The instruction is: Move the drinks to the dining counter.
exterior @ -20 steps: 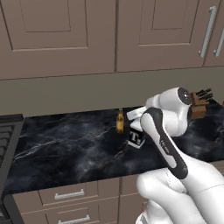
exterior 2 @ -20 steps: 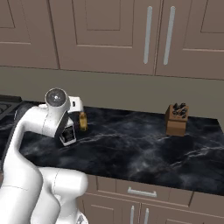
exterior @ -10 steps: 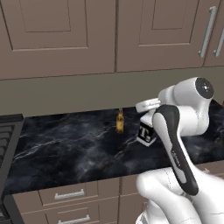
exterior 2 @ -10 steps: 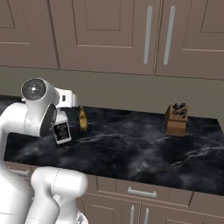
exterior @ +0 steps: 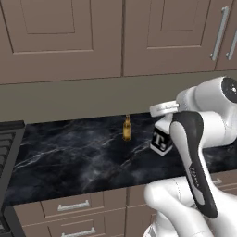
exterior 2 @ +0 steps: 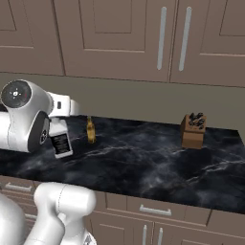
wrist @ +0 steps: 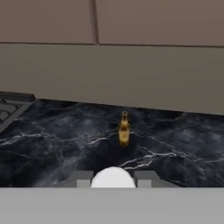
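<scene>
The squat white bottle with a black "T" label (exterior: 161, 137) is hanging lifted and tilted above the black white-veined marble desk (exterior: 78, 162), near its right part in the left base view. In the right base view the same bottle (exterior 2: 61, 140) is showing a printed label side and sitting just beside the arm's big white joint. The pincer (wrist: 113, 178) is pinching this bottle by its neck: in the hand view the white rounded top is sitting between the two grey fingers (wrist: 145, 177), though the bottle's body is cut off below.

The slim amber glass beer bottle (exterior: 126, 128) is standing upright toward the desk's back edge, apart from the lifted bottle (exterior 2: 90, 130) (wrist: 124, 129).

The right base view is also showing a wooden knife block (exterior 2: 193, 131) near the desk's back right part. The hand view is catching a dark stove grate (wrist: 13, 108) at the desk's left end.

Brown panelled cabinets (exterior 2: 119, 38) are hanging above, with a plain beige wall strip (exterior: 69, 99) behind the desk and drawers (exterior: 74, 206) below.
</scene>
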{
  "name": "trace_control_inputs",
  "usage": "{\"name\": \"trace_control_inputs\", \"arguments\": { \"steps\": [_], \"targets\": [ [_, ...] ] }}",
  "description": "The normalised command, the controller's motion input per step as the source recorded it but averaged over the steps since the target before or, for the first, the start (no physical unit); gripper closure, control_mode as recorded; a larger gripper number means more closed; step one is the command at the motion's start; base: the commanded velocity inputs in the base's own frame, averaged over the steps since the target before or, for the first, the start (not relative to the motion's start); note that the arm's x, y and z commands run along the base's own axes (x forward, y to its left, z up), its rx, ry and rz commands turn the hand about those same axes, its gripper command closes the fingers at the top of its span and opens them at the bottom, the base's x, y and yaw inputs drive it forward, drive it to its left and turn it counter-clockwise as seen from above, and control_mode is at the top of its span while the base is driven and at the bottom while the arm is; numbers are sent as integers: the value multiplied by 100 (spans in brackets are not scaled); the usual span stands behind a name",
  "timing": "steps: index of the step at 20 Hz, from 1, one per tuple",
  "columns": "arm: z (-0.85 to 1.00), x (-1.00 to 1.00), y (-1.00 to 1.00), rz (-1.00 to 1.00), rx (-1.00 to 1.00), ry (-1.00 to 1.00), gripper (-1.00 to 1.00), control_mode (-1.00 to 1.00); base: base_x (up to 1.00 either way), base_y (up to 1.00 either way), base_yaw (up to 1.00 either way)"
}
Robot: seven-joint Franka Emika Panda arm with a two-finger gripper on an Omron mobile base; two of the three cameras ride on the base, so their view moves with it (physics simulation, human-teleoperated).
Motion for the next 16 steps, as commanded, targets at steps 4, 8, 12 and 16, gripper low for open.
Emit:
{"name": "trace_control_inputs", "arguments": {
  "steps": [4,8,12,16],
  "targets": [
    [22,-41,-14,0,0,0,100,-100,0,0,0],
    [7,-12,0,0,0,0,100,100,-27,11,8],
    [0,0,0,0,0,0,100,100,-16,80,37],
    [0,0,0,0,0,0,100,100,-10,68,84]
  ]
}}
